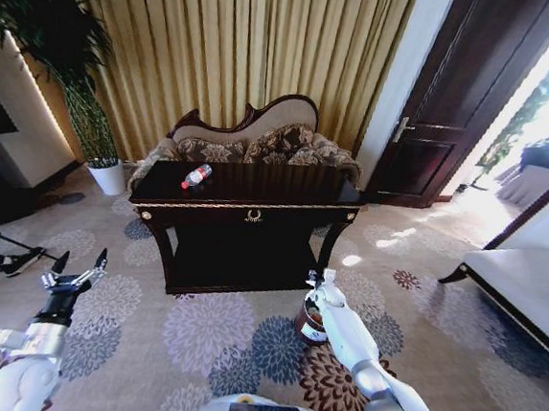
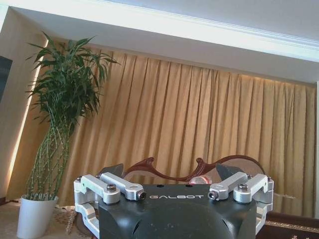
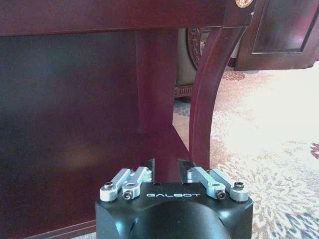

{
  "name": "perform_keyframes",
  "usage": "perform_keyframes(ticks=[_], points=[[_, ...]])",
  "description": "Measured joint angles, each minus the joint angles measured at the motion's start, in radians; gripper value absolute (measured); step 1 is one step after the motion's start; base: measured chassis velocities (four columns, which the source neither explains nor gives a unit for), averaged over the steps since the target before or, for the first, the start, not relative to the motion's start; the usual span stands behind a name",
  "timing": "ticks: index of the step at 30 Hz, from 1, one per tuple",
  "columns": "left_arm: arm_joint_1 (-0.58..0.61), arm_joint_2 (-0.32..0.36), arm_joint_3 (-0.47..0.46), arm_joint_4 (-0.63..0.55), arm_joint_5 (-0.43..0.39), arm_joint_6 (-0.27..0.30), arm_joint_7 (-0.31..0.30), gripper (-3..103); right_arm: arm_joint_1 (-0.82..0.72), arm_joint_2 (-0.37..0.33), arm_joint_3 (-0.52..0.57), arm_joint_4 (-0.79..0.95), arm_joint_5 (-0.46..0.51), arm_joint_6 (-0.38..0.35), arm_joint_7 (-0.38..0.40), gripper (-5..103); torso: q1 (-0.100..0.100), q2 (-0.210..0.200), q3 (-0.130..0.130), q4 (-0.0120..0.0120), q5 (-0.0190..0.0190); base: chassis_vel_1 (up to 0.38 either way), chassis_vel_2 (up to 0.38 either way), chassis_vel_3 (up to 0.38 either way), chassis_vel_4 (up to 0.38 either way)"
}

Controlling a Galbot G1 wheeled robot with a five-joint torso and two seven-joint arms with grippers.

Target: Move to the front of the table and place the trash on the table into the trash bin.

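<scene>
Table point(image 1: 256, 196) w/ bottle point(image 1: 196, 176); bin point(image 1: 310, 324) beside.

The dark table point(image 1: 255, 204) (glossy, gold-trimmed) carries a red-capped plastic bottle point(image 1: 196, 176) lying flat

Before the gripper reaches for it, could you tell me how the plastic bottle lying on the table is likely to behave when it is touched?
The bottle lies on its side on the glossy table, so it may well roll or slide if nudged. It looks like clear thin plastic, so probably light and apt to dent under a firm squeeze. Its round body could slip between the fingers.
</scene>
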Motion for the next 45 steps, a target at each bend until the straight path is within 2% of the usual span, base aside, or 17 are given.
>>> perform_keyframes(ticks=[2, 5, 6, 7, 10, 11, 13, 15, 17, 18, 21, 22, 25, 28, 29, 40, 45], points=[[0.000, 0.000, 0.000, 0.000, 0.000, 0.000, 0.000, 100, 0.000, 0.000, 0.000, 0.001, 0.000, 0.000, 0.000, 26, 0.000, 0.000, 0.000, 0.0000, 0.0000, 0.000, 0.000, 0.000, 0.000], [0.002, -0.001, 0.000, 0.001, 0.000, -0.002, 0.000, 100, -0.004, 0.002, 0.000, 0.009, 0.005, -0.005, 0.000, 11, 0.000, 0.000, 0.000, 0.0000, -0.0001, 0.000, 0.000, 0.000, 0.000], [0.002, -0.001, -0.001, 0.001, 0.000, -0.003, 0.000, 100, -0.004, 0.003, 0.000, 0.010, 0.009, -0.006, 0.001, 16, 0.000, 0.000, 0.000, 0.0000, 0.0000, 0.000, 0.000, 0.000, 0.000], [0.002, -0.001, -0.001, 0.001, 0.000, -0.003, 0.000, 100, -0.004, 0.003, 0.000, 0.010, 0.009, -0.006, 0.001, 16, 0.000, 0.000, 0.000, 0.0000, 0.0000, 0.000, 0.000, 0.000, 0.000], [0.002, 0.001, -0.001, 0.001, -0.001, -0.004, 0.001, 100, -0.004, 0.005, -0.001, 0.010, 0.011, -0.006, 0.005, 33, 0.000, 0.000, 0.000, 0.0000, 0.0000, 0.000, 0.000, 0.000, 0.000], [0.002, 0.001, -0.001, 0.001, -0.001, -0.004, 0.001, 100, -0.004, 0.005, -0.001, 0.010, 0.011, -0.006, 0.005, 33, 0.000, 0.000, 0.000, 0.0000, 0.0000, 0.000, 0.000, 0.000, 0.000], [0.000, 0.003, -0.001, 0.001, -0.001, -0.004, 0.000, 100, -0.003, 0.005, -0.002, 0.010, 0.012, -0.006, 0.007, 43, 0.000, 0.000, 0.000, 0.0000, 0.0000, 0.000, 0.000, 0.000, 0.000], [0.000, 0.003, 0.000, 0.002, -0.001, -0.004, 0.001, 100, -0.002, 0.005, -0.002, 0.010, 0.012, -0.006, 0.008, 43, 0.000, 0.000, 0.000, 0.0000, 0.0000, 0.000, 0.000, 0.000, 0.000], [-0.002, 0.005, 0.000, 0.003, -0.001, -0.004, 0.001, 100, 0.000, 0.003, -0.004, 0.010, 0.013, -0.006, 0.008, 54, 0.000, 0.000, 0.000, 0.0000, 0.0000, 0.000, 0.000, 0.000, 0.000], [-0.002, 0.005, 0.000, 0.003, -0.001, -0.004, 0.001, 100, 0.000, 0.003, -0.004, 0.010, 0.013, -0.006, 0.008, 54, 0.000, 0.000, 0.000, 0.0000, 0.0000, 0.000, 0.000, 0.000, 0.000], [-0.004, 0.007, 0.001, 0.004, -0.003, -0.004, 0.001, 100, 0.005, 0.002, -0.004, 0.011, 0.016, -0.004, 0.012, 71, 0.000, 0.000, 0.000, 0.0000, 0.0000, 0.000, 0.000, 0.000, 0.000], [-0.004, 0.007, 0.001, 0.004, -0.003, -0.004, 0.001, 100, 0.005, 0.002, -0.004, 0.011, 0.016, -0.004, 0.012, 71, 0.000, 0.000, 0.000, 0.0000, 0.0000, 0.000, 0.000, 0.000, 0.000], [-0.005, 0.008, 0.000, 0.007, -0.006, -0.004, 0.001, 100, 0.003, 0.002, -0.002, 0.028, 0.042, 0.047, 0.012, 86, 0.000, 0.000, 0.000, 0.0000, 0.0000, 0.000, 0.000, 0.000, 0.000], [-0.005, 0.009, 0.000, 0.008, -0.007, -0.004, 0.001, 100, 0.001, 0.002, 0.000, 0.035, 0.048, 0.058, 0.012, 86, 0.000, 0.000, 0.000, 0.0001, 0.0000, 0.000, 0.000, 0.000, 0.000], [-0.005, 0.009, -0.001, 0.010, -0.010, -0.004, 0.000, 100, -0.009, -0.001, 0.007, 0.066, 0.063, 0.089, 0.012, 96, 0.000, 0.000, 0.000, 0.0001, 0.0001, 0.000, 0.000, 0.000, 0.000], [-0.021, 0.008, 0.003, 0.023, -0.010, -0.004, -0.001, 100, -0.083, -0.043, 0.073, 0.441, 0.229, 0.100, 0.004, 100, 0.000, 0.000, 0.000, -0.0002, 0.0000, 0.000, 0.000, 0.000, 0.000], [-0.034, 0.007, 0.003, 0.018, -0.015, 0.006, -0.014, 100, -0.129, -0.048, 0.067, 0.696, 0.283, 0.101, -0.005, 100, 0.000, 0.000, 0.000, 0.0001, -0.0003, 0.000, 0.000, 0.000, 0.000]])
